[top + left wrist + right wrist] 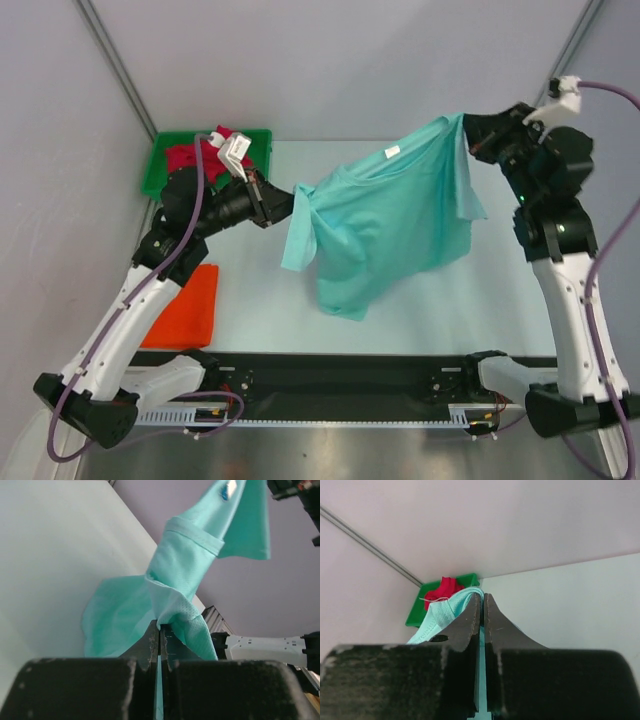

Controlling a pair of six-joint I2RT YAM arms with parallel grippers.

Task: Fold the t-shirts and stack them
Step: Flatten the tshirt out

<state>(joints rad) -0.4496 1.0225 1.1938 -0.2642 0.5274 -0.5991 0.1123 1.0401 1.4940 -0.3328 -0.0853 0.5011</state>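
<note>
The mint green t-shirt (385, 225) hangs in the air over the table, stretched between both arms. My left gripper (290, 198) is shut on its left shoulder, the cloth (180, 610) bunched at the fingertips. My right gripper (468, 135) is shut on the other shoulder, with cloth (442, 614) draped over the left finger. The orange t-shirt (190, 305) lies folded at the table's left edge. The red t-shirt (195, 157) sits crumpled in the green tray (258, 145); the red t-shirt (445, 587) also shows past the right fingers.
The green tray (422, 612) stands in the back left corner against the walls. Grey walls close the table at the back and sides. A black rail (340, 375) with both arm bases runs along the near edge.
</note>
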